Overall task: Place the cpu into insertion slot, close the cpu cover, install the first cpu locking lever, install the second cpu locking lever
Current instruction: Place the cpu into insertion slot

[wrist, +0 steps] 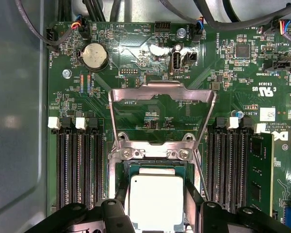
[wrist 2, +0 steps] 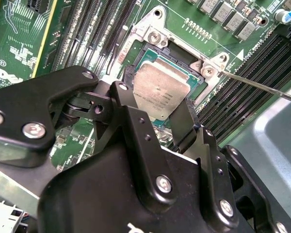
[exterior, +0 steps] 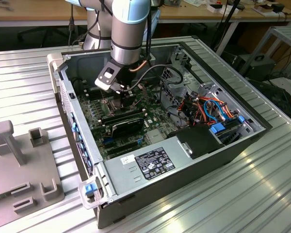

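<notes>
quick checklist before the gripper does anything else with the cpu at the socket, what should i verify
1. The cpu cover is swung open, off the insertion slot: ok.
2. The cpu is held: ok, the gripper has its fingers against two opposite edges.
3. The cpu is lined up with the slot: ok, it lies inside the silver rim in both wrist views.
4. The cpu is seated flat in the slot: cannot tell.
5. The locking lever is clear of the slot: ok, the thin rod stands out to one side.
</notes>
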`<state>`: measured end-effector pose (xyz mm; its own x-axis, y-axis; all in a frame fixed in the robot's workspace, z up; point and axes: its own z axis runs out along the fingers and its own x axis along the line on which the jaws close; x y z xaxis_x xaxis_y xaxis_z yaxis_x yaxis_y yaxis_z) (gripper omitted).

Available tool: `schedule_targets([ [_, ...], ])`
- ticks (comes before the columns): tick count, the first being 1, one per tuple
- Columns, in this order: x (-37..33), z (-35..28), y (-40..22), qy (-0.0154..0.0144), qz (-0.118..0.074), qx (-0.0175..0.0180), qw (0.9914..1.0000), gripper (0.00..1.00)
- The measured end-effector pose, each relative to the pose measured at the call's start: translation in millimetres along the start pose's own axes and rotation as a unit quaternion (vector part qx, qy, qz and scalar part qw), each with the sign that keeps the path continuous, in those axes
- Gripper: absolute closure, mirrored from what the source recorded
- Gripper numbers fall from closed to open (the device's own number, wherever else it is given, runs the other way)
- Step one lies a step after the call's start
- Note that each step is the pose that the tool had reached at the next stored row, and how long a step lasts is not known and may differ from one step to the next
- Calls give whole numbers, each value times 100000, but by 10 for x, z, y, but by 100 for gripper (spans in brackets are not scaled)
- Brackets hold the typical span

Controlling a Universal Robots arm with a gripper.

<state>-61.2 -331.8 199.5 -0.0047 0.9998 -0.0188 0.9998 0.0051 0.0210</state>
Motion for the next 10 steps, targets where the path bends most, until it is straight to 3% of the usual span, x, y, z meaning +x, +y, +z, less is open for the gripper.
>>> schedule_targets([
  [10,-1,0,0,130,-315,-12,99999,46],
])
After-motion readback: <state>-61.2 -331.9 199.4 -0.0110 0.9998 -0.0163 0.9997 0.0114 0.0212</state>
